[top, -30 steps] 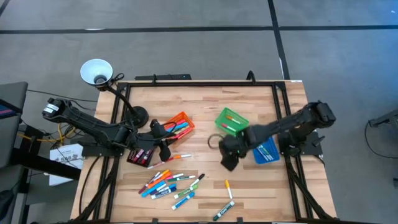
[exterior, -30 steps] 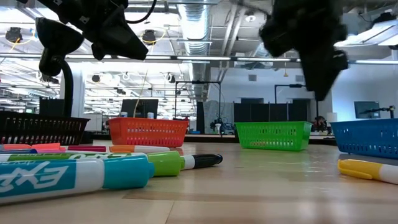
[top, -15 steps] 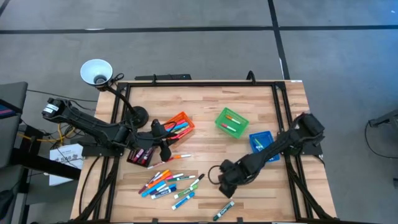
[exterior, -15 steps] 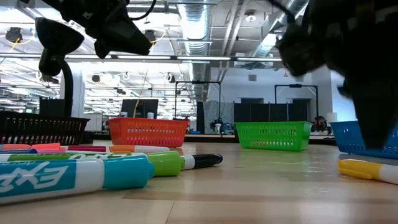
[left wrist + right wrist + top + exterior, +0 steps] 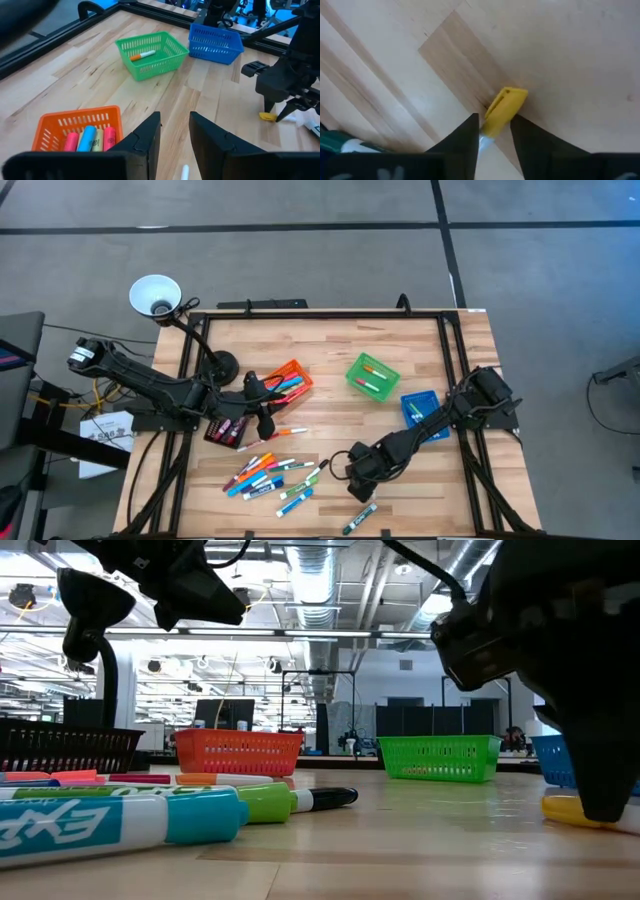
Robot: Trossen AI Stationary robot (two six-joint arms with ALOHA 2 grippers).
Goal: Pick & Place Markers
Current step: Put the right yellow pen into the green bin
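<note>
A yellow-capped marker (image 5: pixel 504 104) lies flat on the table near the front right; it also shows in the low view (image 5: pixel 563 808). My right gripper (image 5: pixel 360 476) is down at the table, open, with one finger on each side of this marker. A heap of several coloured markers (image 5: pixel 268 474) lies at the front left. My left gripper (image 5: pixel 175 140) is open and empty, above the table beside the orange bin (image 5: pixel 286 383), which holds several markers. My right gripper comes from above, pointing down, and its fingers (image 5: pixel 468 134) stand across the marker's yellow cap. The marker lies flat on the table. I cannot tell whether the fingers touch it.
A green bin (image 5: pixel 372 375) with two markers and a blue bin (image 5: pixel 422 412) stand at the right, and a black bin (image 5: pixel 225 429) at the left. A green-and-white marker (image 5: pixel 360 518) lies near the front edge. A lamp (image 5: pixel 155 295) stands at the back left.
My right gripper has gone from beside the green bin toward the table's near edge and down, until its fingers stand over the yellow-capped marker at the table top. The marker has stayed where it was.
</note>
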